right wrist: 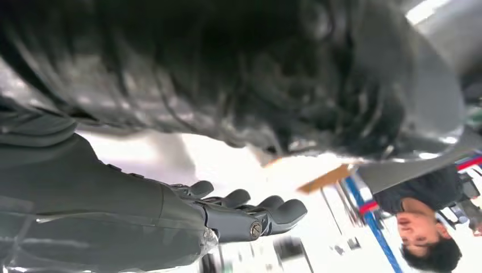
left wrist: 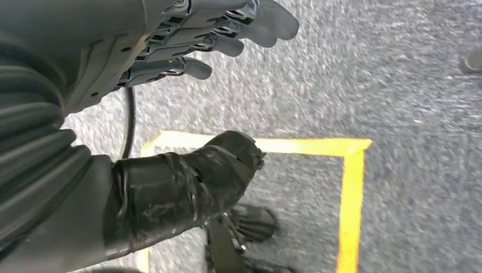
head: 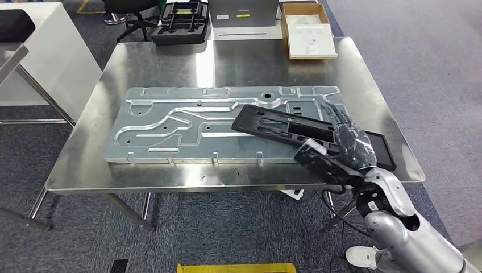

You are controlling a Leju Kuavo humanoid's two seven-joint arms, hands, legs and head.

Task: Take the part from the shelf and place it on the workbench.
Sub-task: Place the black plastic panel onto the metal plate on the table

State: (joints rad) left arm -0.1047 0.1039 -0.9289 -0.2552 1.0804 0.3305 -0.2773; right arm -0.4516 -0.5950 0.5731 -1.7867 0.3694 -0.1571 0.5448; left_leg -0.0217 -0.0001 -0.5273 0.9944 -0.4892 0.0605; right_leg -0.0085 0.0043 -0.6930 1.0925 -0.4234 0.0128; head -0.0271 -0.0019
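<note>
Resting our right robot hand (head: 348, 143) on the black part (head: 284, 126), we appear close to finishing the job: the flat, slotted part already lies on the table (head: 227, 62), its far end propped on the large machined aluminium plate (head: 170, 122) and its near end reaching toward the table's front right edge. From the head view our fingers lie across the part's near end, and whether they grip it or merely press on it we cannot tell. The right wrist view is blurred dark up close, with the fingers (right wrist: 267, 213) stretched out and a person (right wrist: 423, 227) in a dark shirt in the background. Our left robot hand (left wrist: 187, 51) hangs low over grey carpet (left wrist: 409, 74) marked with yellow tape (left wrist: 352, 193), released, fingers apart, carrying nothing. What seems left, in our judgement, is to let go and draw the arm clear, perhaps after settling the part flat. Farther back sit a black moulded tray (head: 181, 24), a grey box (head: 243, 12) and an open cardboard box (head: 308, 31). The grey box carries a small printed word and a yellow sticker, both too small for us to read.
</note>
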